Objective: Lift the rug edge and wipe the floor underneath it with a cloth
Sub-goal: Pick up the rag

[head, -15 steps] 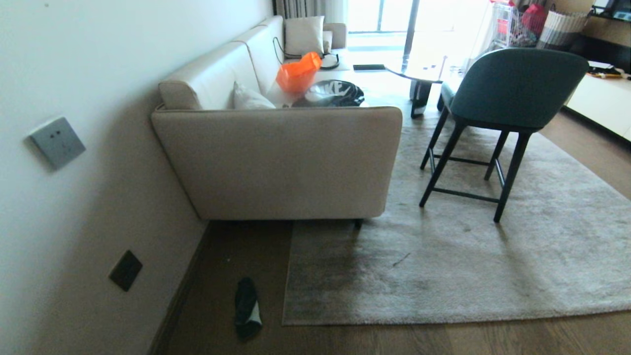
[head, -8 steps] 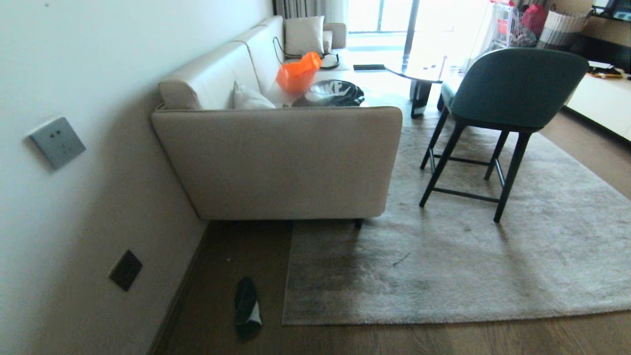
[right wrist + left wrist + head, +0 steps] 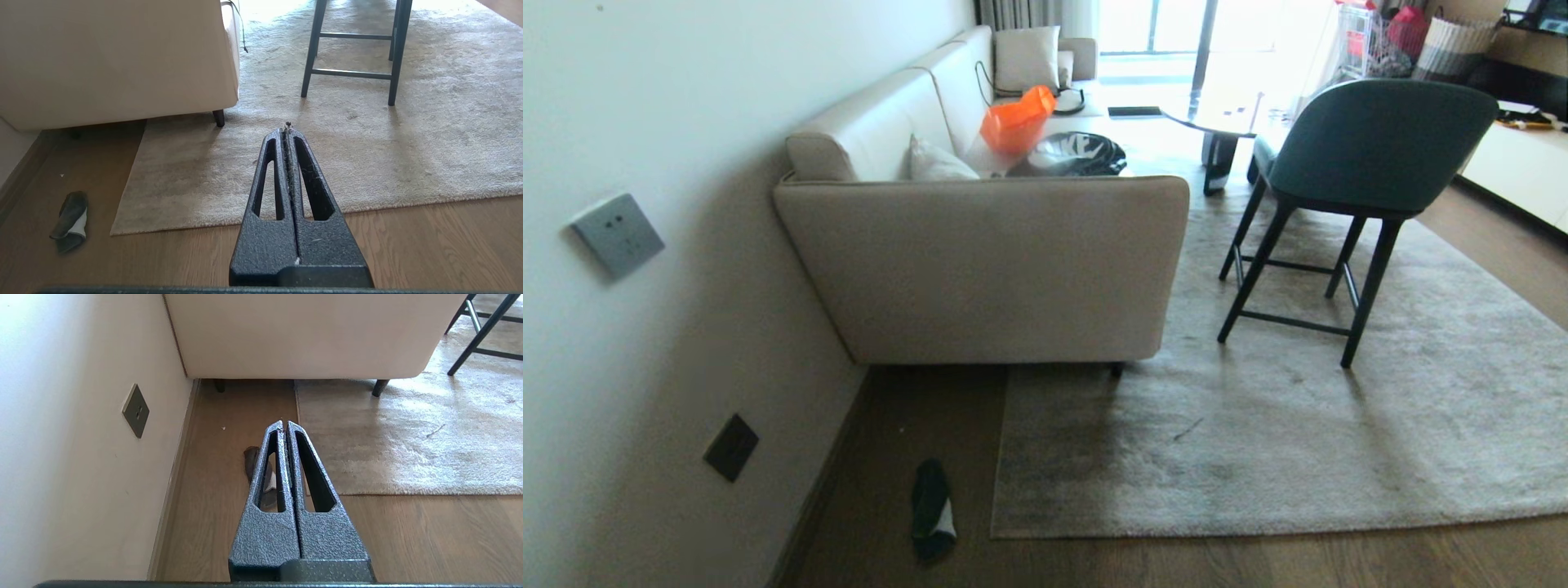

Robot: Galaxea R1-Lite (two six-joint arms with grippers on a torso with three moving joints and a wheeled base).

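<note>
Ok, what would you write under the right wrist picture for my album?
Shut right gripper above the rug edge; the cloth lies crumpled on the floor beside it.

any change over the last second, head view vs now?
Nothing visibly changed. The cloth lies crumpled on the floor between the wall and the rug edge, which is flat, not lifted. Sofa and chair are where they were. Left gripper and right gripper are shut, empty, above the floor, touching nothing.
</note>
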